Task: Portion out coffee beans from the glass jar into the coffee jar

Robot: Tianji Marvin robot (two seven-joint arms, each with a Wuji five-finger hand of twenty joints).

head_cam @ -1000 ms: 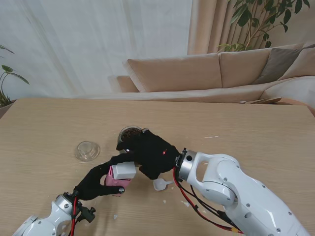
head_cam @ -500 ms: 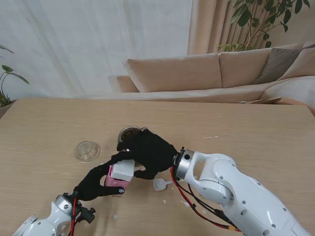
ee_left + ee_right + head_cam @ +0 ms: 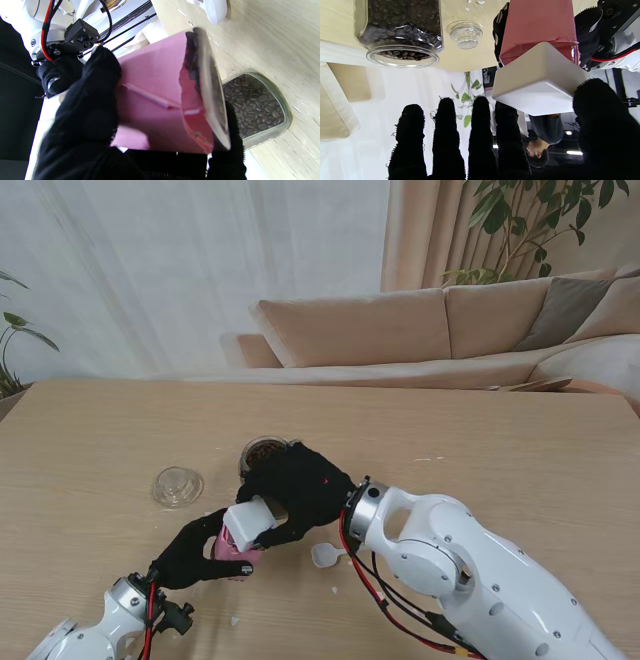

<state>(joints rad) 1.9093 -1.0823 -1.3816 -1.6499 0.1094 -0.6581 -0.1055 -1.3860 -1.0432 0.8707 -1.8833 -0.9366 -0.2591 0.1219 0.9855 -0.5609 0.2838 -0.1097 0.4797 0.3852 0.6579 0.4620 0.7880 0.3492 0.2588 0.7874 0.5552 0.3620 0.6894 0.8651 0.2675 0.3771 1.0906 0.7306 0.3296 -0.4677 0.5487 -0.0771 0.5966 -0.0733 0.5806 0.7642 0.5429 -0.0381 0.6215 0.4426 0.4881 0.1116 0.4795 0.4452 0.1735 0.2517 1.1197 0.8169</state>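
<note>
My left hand (image 3: 195, 552) is wrapped around the pink coffee jar (image 3: 236, 551), fingers closed on its side wall; the left wrist view shows beans inside its rim. My right hand (image 3: 300, 490) pinches the white lid (image 3: 250, 523) between thumb and fingers, tilted and half lifted just over the jar's mouth. The glass jar (image 3: 265, 453) of coffee beans stands open just beyond my right hand's knuckles. Its glass stopper (image 3: 178, 486) lies farther from me than my left hand. A white scoop (image 3: 326, 555) rests beside my right wrist.
</note>
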